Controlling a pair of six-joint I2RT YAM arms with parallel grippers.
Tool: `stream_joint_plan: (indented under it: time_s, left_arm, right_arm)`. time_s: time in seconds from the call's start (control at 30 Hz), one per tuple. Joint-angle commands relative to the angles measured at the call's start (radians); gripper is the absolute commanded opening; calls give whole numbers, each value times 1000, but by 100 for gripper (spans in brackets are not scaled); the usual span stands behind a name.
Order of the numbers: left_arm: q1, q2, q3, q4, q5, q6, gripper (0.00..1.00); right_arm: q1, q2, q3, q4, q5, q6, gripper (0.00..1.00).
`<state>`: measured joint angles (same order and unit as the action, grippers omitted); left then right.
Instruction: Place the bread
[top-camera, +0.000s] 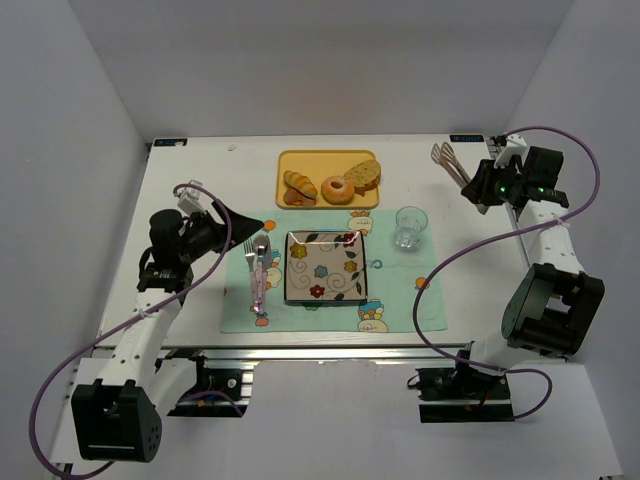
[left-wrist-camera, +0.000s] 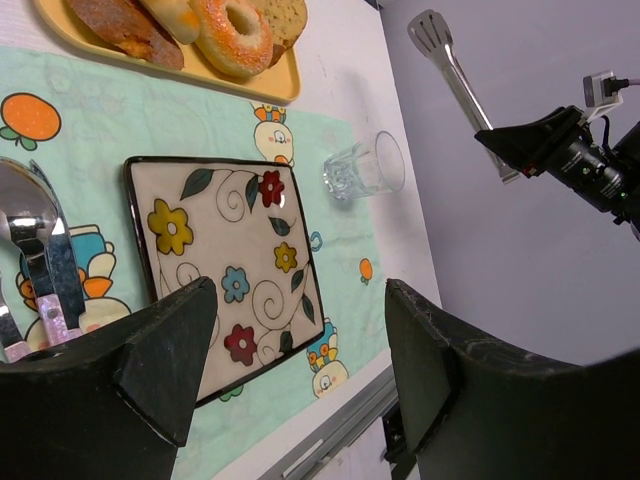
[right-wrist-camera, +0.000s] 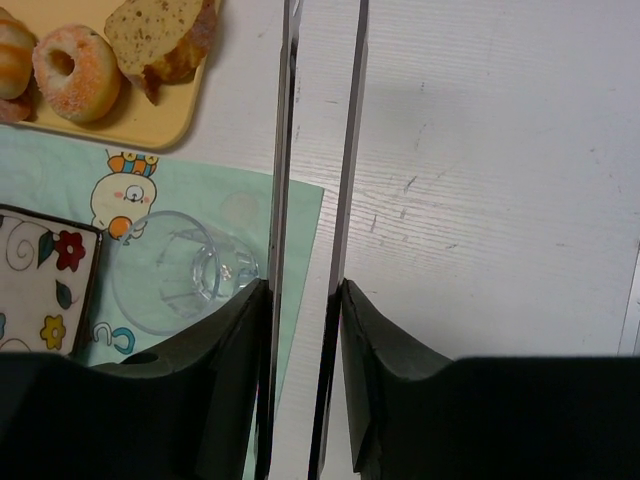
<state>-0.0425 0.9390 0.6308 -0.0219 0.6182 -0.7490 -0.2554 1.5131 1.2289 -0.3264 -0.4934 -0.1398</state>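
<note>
The bread, a golden ridged croissant (top-camera: 299, 184), lies at the left end of a yellow tray (top-camera: 330, 204) at the back of the table. It also shows at the top of the left wrist view (left-wrist-camera: 178, 14) and at the left edge of the right wrist view (right-wrist-camera: 8, 55). My right gripper (top-camera: 483, 187) is at the back right, well to the right of the tray, part open, holding metal tongs (right-wrist-camera: 283, 150) whose tips (top-camera: 444, 154) point away. My left gripper (top-camera: 240, 222) is open and empty, hovering left of the flowered plate (top-camera: 325, 266), its jaws wide apart (left-wrist-camera: 300, 288).
A pink-glazed donut (top-camera: 336, 189) and a speckled bread slice (top-camera: 364, 175) share the tray. A glass (top-camera: 409, 227) stands right of the plate on the green placemat (top-camera: 390, 300). A fork and spoon (top-camera: 259, 265) lie left of the plate.
</note>
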Motion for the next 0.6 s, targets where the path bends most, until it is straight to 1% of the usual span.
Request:
stream_joint_plan:
  time_s: [0.0, 0.13, 0.23, 0.33, 0.4, 0.43, 0.57]
  left_arm:
    - [-3, 1, 15, 14, 18, -6, 78]
    - [-3, 3, 15, 45, 20, -9, 78]
    - [-3, 9, 12, 56, 23, -15, 78]
    - [-3, 17, 17, 66, 26, -18, 78]
    - [-3, 18, 20, 66, 26, -18, 78]
    - [-3, 18, 23, 63, 26, -13, 78]
    - [-2, 9, 17, 53, 23, -10, 78]
  right_arm:
    - [-2, -34, 46, 13, -36, 5, 39]
    - [25, -45, 73, -6, -48, -24, 39]
    - [91, -51, 106, -46, -36, -70, 39]
    - [198, -56, 115, -77, -16, -81, 39]
    - [244, -57, 112, -89, -11, -78, 39]
    - [293, -57, 109, -89, -11, -64, 40]
    - [384, -51, 93, -103, -37, -38, 40]
